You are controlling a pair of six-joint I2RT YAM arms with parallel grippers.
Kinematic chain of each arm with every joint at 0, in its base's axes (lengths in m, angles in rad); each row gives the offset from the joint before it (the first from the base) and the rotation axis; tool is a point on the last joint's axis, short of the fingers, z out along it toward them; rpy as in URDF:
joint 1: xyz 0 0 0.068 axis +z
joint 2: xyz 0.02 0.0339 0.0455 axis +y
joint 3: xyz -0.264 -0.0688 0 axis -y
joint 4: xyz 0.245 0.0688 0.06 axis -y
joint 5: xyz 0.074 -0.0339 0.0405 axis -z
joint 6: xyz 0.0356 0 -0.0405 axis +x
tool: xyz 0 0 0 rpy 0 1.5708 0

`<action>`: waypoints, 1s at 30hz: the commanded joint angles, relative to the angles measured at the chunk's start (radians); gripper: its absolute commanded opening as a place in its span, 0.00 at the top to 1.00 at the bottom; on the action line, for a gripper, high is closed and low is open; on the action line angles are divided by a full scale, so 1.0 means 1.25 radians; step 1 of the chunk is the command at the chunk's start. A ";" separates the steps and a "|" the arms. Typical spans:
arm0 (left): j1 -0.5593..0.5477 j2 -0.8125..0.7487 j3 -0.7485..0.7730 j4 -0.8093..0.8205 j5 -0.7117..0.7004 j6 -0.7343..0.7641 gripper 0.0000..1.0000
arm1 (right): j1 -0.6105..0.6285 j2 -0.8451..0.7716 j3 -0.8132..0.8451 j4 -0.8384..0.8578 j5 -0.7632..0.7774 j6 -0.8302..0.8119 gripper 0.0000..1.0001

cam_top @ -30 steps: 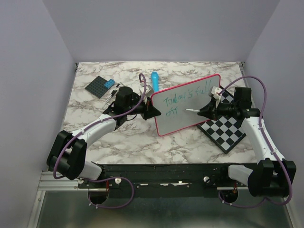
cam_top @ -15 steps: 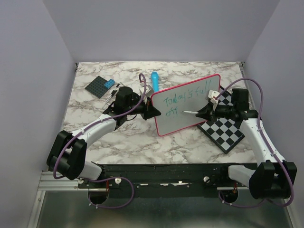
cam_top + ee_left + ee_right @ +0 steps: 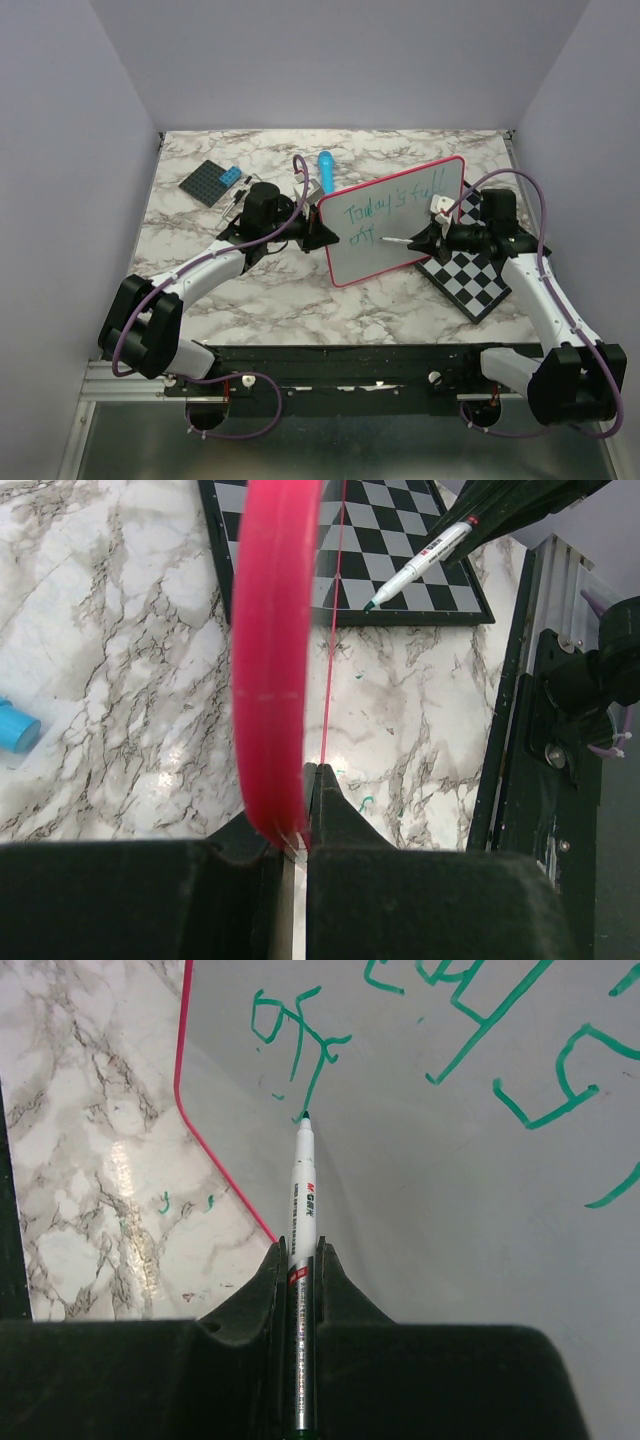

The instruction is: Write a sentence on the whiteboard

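Observation:
The whiteboard (image 3: 395, 235), white with a pink-red rim, stands tilted up off the table. My left gripper (image 3: 328, 233) is shut on its left edge; in the left wrist view the pink rim (image 3: 275, 660) runs up from between my jaws. Green writing (image 3: 393, 200) reads "Today's full" with "off" (image 3: 362, 236) below it. My right gripper (image 3: 428, 240) is shut on a white green-tipped marker (image 3: 302, 1200). The marker tip (image 3: 305, 1116) touches the board just under the "off" (image 3: 295, 1040). The marker also shows in the left wrist view (image 3: 420, 565).
A black-and-white chessboard (image 3: 478, 270) lies flat under my right arm. A blue cylinder (image 3: 326, 170) and a dark studded plate (image 3: 210, 182) with small blue pieces sit at the back left. Small green marks (image 3: 190, 1202) dot the marble table.
My right gripper has moved left with the marker, bringing its tip closer to the "off". The left gripper and whiteboard have not moved.

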 commanded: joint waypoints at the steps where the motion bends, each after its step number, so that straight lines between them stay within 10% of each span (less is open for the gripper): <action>1: -0.011 0.023 -0.010 -0.137 -0.065 0.053 1.00 | 0.008 -0.018 -0.010 0.032 0.032 -0.010 1.00; 30: -0.011 0.015 -0.008 -0.145 -0.066 0.058 1.00 | 0.047 -0.039 -0.006 0.039 0.118 0.009 1.00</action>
